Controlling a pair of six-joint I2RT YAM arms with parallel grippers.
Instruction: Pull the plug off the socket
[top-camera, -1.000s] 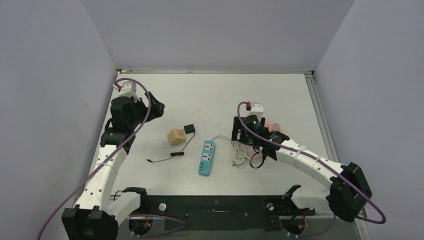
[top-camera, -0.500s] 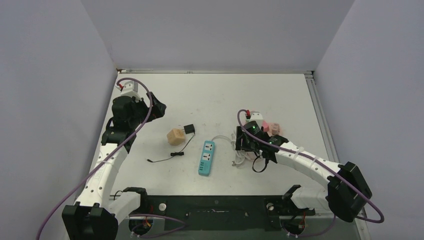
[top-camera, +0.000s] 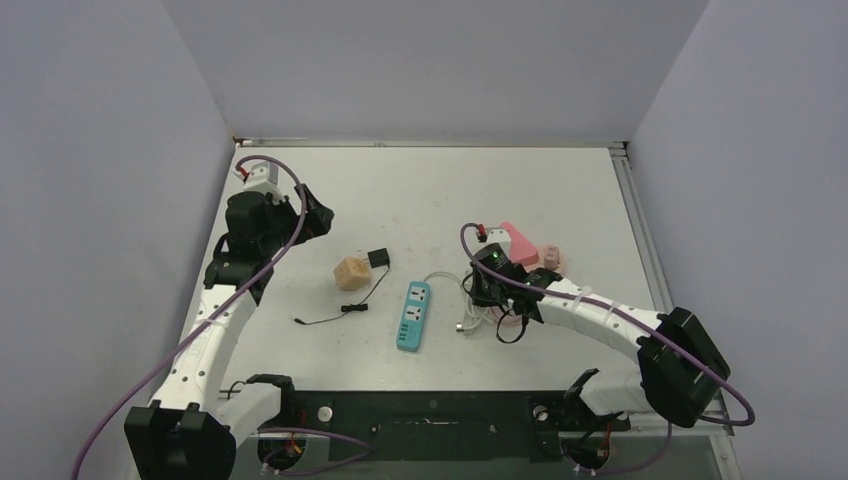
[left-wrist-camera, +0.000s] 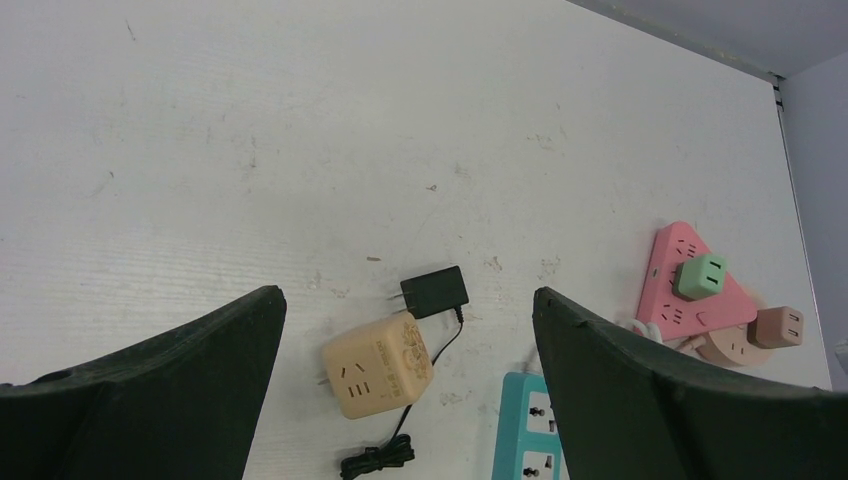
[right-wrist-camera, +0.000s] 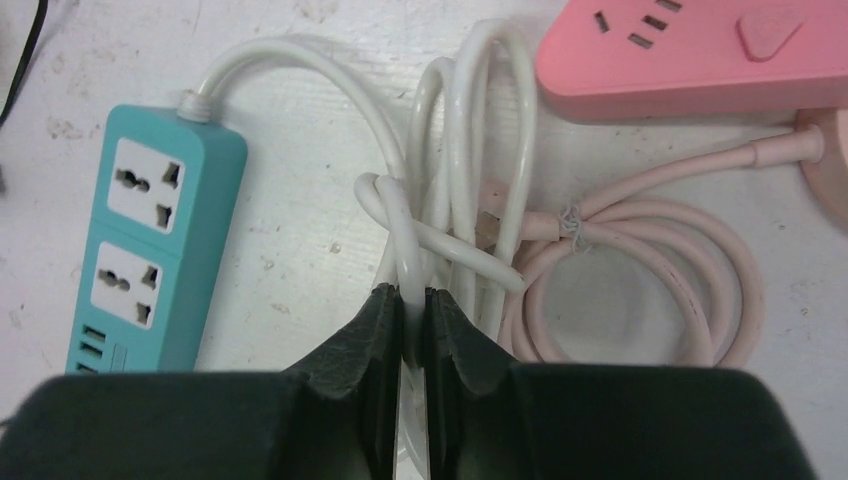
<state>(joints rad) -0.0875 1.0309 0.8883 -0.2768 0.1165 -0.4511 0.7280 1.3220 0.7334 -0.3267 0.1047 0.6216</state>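
Observation:
A pink triangular socket strip (left-wrist-camera: 668, 290) lies at the right of the table with a green plug (left-wrist-camera: 700, 275) seated in it. A brown plug (left-wrist-camera: 780, 327) sits against a round pink piece beside it. My right gripper (right-wrist-camera: 412, 305) is shut on the coiled white cable (right-wrist-camera: 455, 130) of the teal power strip (right-wrist-camera: 150, 250), just near of the pink strip (right-wrist-camera: 690, 50). My left gripper (left-wrist-camera: 405, 297) hangs open and empty high over the left of the table, above a beige cube socket (left-wrist-camera: 378, 365) and a loose black adapter (left-wrist-camera: 434, 291).
The pink strip's cable (right-wrist-camera: 640, 270) is coiled beside the white one and tangles with it. The black adapter's thin cord (top-camera: 340, 310) trails toward the near edge. The teal power strip (top-camera: 411, 315) lies in the middle, with walls on three sides.
My right gripper has moved toward the near edge, off the pink strip, and closed on the white cable. The left arm has barely moved.

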